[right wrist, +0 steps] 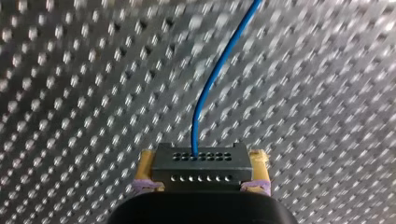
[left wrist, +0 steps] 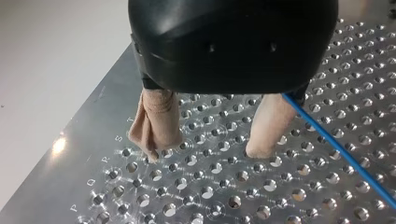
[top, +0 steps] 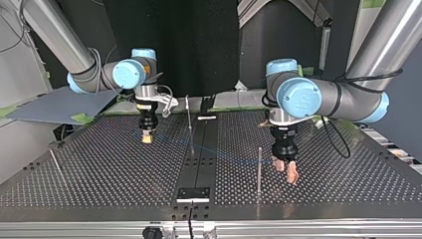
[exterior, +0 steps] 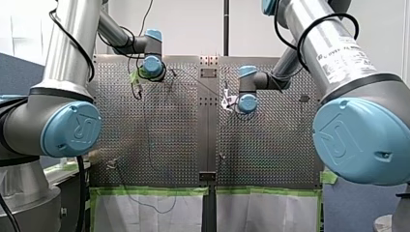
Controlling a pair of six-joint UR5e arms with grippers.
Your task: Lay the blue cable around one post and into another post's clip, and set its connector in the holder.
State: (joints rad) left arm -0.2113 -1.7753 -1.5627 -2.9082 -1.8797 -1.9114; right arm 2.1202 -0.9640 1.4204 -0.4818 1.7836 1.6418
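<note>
The right hand (right wrist: pixel 201 158) is clamping its yellow pads (right wrist: pixel 145 165) on the black connector (right wrist: pixel 201 170). One pad is pressing each end, so the connector is sitting crosswise just ahead of the hand's body. The blue cable (right wrist: pixel 211 84) is leaving a hole in the connector's upper row and curving away over the bench (right wrist: pixel 70 93). In the top view this hand is hanging low over the bench at the view's left. A thin post (top: pixel 189 124) is standing near it, toward the middle.

From there the cable is running past that post and across the dark middle strip to the left hand (left wrist: pixel 205 149) at the top view's right. That hand is holding its beige fingers (left wrist: pixel 156 119) apart, tips down near the bench, with nothing showing between them. The cable is coming out from under the hand's black body and passing just beside one finger, on its outer side and not in the gap. A second post (top: pixel 259 167) is standing just beside this hand; on which side of it the cable is passing cannot be told. A black block (top: pixel 194 193) is sitting on the middle strip, well apart from the connector.
</note>
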